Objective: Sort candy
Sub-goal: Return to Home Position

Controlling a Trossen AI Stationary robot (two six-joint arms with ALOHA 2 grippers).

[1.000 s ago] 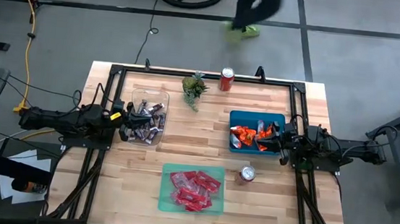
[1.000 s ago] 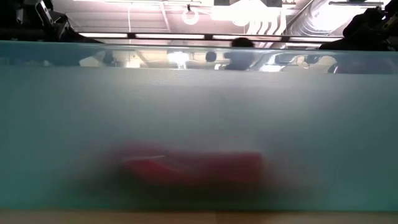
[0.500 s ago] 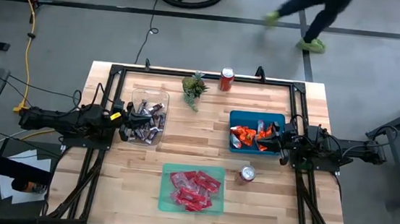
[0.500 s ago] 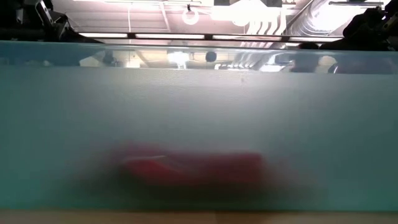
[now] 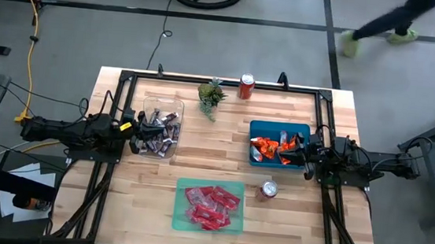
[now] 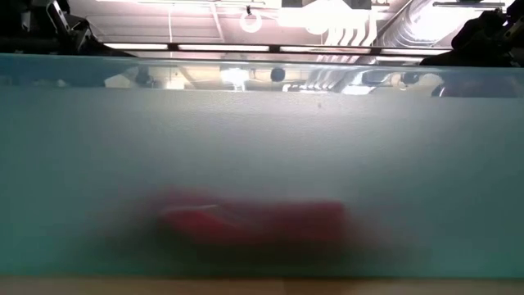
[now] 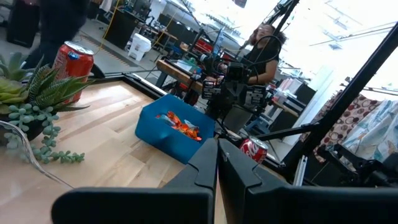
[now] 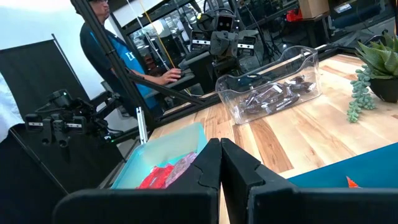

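The left arm [image 5: 67, 130] is held raised at the desk's [image 5: 215, 149] left edge. Its jaws are pressed together with nothing between them, well above the clear bin [image 5: 164, 100] that holds the dark bars [image 5: 158, 129]. The right arm [image 5: 364, 162] mirrors it on the right edge, jaws likewise closed and empty, above the blue bin [image 5: 280, 125] with the orange-red packets [image 5: 266, 148]. The pink-red packets [image 5: 210, 207] lie in the green tray [image 5: 188, 184] near the front. In the low view that tray's frosted wall [image 6: 262, 123] fills the frame, and the red blur behind it is probably those packets.
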